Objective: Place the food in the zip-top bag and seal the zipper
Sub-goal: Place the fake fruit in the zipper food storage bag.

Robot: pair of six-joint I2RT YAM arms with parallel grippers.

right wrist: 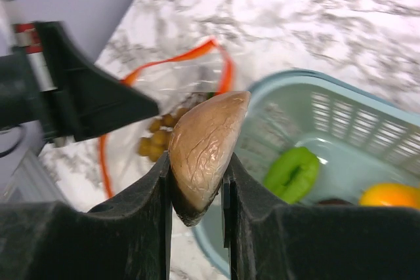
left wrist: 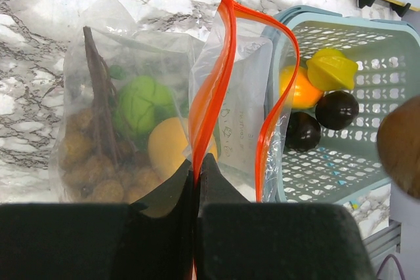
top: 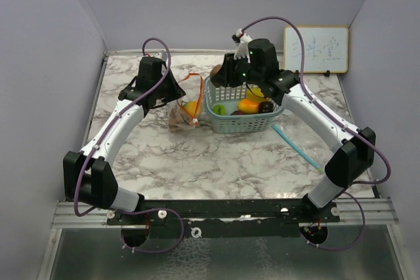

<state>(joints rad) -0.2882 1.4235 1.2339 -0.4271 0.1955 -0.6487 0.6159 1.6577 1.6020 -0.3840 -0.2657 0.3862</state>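
The clear zip-top bag [left wrist: 243,96] with an orange zipper stands open on the marble table, left of the basket. My left gripper [left wrist: 197,165] is shut on its near zipper rim. Inside lie a brown grape bunch [left wrist: 85,155], a green fruit [left wrist: 141,103] and a yellow-orange fruit [left wrist: 167,145]. My right gripper [right wrist: 197,162] is shut on a brown wrinkled piece of food [right wrist: 203,145], held above the basket's left rim, close to the bag's mouth. In the basket lie more food: a yellow piece [left wrist: 331,69], an orange one [left wrist: 298,90], two dark plums [left wrist: 336,109] and a green piece [right wrist: 292,174].
The pale teal mesh basket [top: 243,126] sits mid-table right of the bag [top: 184,113]. A small whiteboard [top: 315,49] leans at the back right. A thin teal stick [top: 295,149] lies on the table beside the right arm. Lilac walls close in on three sides.
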